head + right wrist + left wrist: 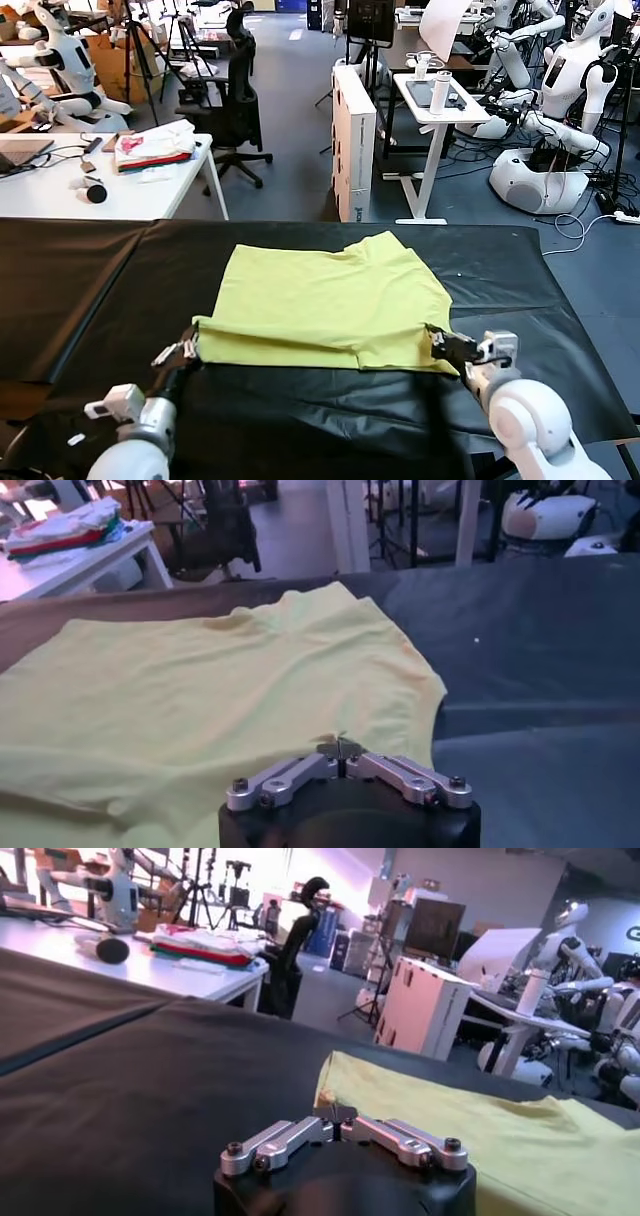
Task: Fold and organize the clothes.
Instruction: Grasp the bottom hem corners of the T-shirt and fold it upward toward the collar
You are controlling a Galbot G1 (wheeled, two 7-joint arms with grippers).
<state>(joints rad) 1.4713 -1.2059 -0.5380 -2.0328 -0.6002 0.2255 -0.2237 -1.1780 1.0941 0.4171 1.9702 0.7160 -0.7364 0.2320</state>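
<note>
- Broadly, a black-covered table [90, 290] fills the lower part of the head view, with a busy lab of desks, chairs and other white robots behind its far edge.
- Spread near the middle of the table, its near edge held up by both grippers, lies the lime T-shirt [320, 295], already folded over on itself, so a doubled edge runs along its near side.
- Its long axis runs left to right, parallel to the table's near edge; one short sleeve pokes up at the far right part of the shirt, toward the far edge.
- Both arms reach in from the near edge, one at each near corner of the shirt, so the cloth lies ahead of both claws, stretching away toward the far edge.
- At the near-left corner, the left gripper [188, 347] sits with jaws closed; in its wrist view the tips [340, 1116] meet right at the shirt's corner, apparently pinching the fabric.
- At the near-right corner, the right gripper [447, 343] is likewise closed, its tips [340, 746] meeting on the yellow cloth, seemingly nipping it.
- Neither arm is nearer than the other; each holds its own end, which suits a two-handed lift carrying the near edge toward the far edge.
- Farther off, a white desk [40, 195] past the table's far-left corner holds a white-pink-red cloth pile [155, 147].
</note>
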